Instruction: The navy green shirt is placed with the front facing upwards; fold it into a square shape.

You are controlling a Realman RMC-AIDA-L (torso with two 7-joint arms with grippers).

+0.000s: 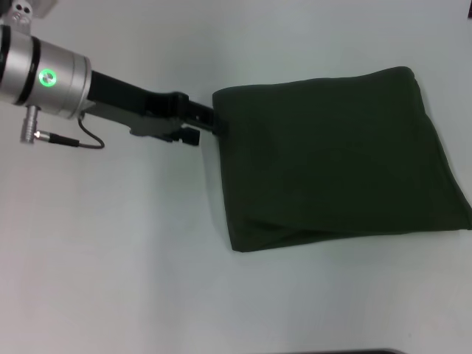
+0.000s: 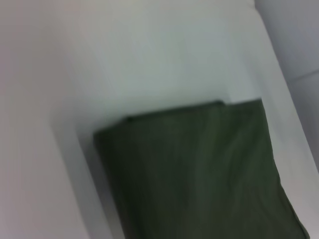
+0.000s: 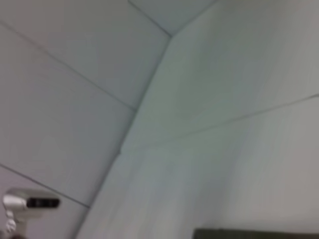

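Observation:
The navy green shirt point(image 1: 335, 158) lies folded into a rough square on the white table point(image 1: 110, 258), right of centre in the head view. Only plain green cloth faces up, and layered edges show along its near side. My left gripper point(image 1: 209, 122) reaches in from the upper left and sits at the shirt's far left corner, just above its edge. In the left wrist view the folded shirt point(image 2: 199, 174) fills the lower part of the picture. The right wrist view catches only a thin strip of the shirt point(image 3: 254, 234). My right gripper is out of view.
White tabletop surrounds the shirt on the left and near sides. A dark strip point(image 1: 369, 352) marks the table's near edge. In the right wrist view, pale wall panels rise behind the table, with a small grey device point(image 3: 30, 201) low on them.

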